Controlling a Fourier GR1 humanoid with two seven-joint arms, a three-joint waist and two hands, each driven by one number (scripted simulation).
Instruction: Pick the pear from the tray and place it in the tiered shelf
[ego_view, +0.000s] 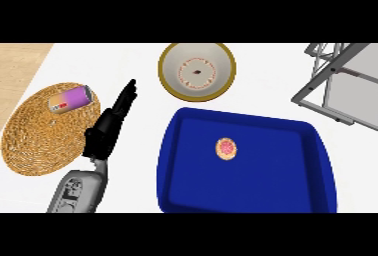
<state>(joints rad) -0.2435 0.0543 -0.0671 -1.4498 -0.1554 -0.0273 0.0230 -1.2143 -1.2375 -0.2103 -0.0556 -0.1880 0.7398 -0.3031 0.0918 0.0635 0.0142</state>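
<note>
Spanning the lower right of the frame, a glossy blue tray (273, 180) with rounded corners and a raised rim sat on the smooth white worktop (111, 60). Round woven straw-coloured mat (37, 140) at left, coarse coiled texture; a small purple, orange and white can (71, 99) lay on its side on the mat's upper part. Round cream plate (221, 62) with a gold rim at upper centre. Grey metal tiered shelf (347, 70), angular frame, at upper right.

Pear (227, 149) lay near the middle of the tray, alone, well apart from the left hand (109, 125) and to its right. That black hand was released, fingers straight and pointing to the upper right, grasping nothing, between mat and tray, on a grey forearm (77, 192) entering from lower left.

Pear looked small and roundish from above: yellowish outer edge, pink-red centre.
</note>
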